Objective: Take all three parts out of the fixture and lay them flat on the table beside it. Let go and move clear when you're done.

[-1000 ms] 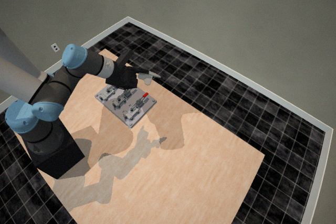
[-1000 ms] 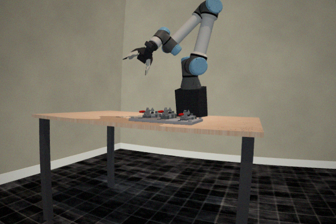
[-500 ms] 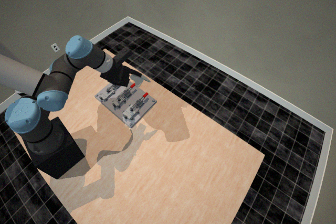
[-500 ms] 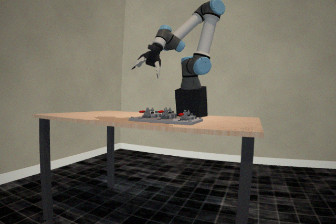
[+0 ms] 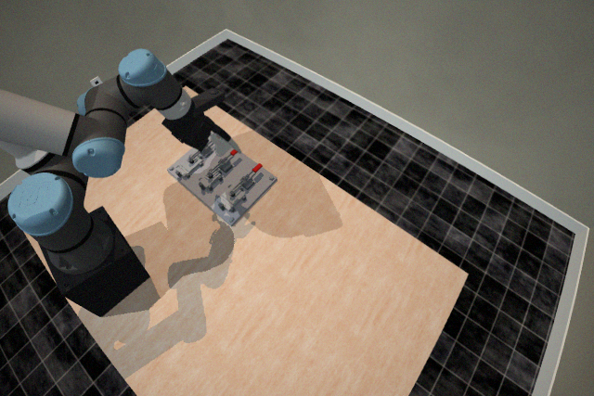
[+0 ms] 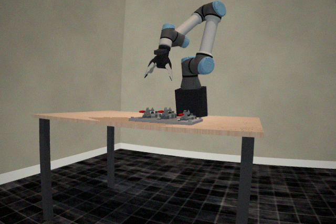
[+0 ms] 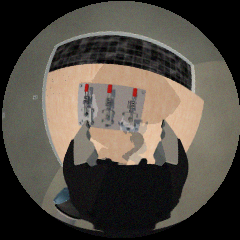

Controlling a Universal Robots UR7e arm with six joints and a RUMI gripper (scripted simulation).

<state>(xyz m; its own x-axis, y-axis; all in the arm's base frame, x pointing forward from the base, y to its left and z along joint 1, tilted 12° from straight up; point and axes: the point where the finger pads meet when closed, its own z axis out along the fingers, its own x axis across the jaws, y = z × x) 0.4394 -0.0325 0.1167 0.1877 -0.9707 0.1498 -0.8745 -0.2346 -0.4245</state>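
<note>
The fixture, a grey plate (image 5: 263,185) (image 6: 170,120) (image 7: 98,100), lies on the table and carries three toggle clamps in a row. Red handles mark the clamps: one handle (image 5: 257,168) (image 7: 135,92), a middle one (image 5: 233,152) (image 7: 109,89), and a third (image 7: 86,88) hidden in the top view. The three parts are too small and too like the grey clamps to tell apart; whether each is seated is unclear. My gripper (image 6: 158,78) (image 7: 125,120) is open, fingers wide apart with nothing between them, pointing down high above the fixture. In the top view its body covers the fixture's far corner.
The wooden table (image 5: 335,286) (image 6: 230,124) extends around the fixture, widest on the side right of it in the top view. The arm's black base block (image 5: 105,267) (image 6: 191,102) stands on the table near the fixture. One long table edge runs close to the fixture's red-handle side.
</note>
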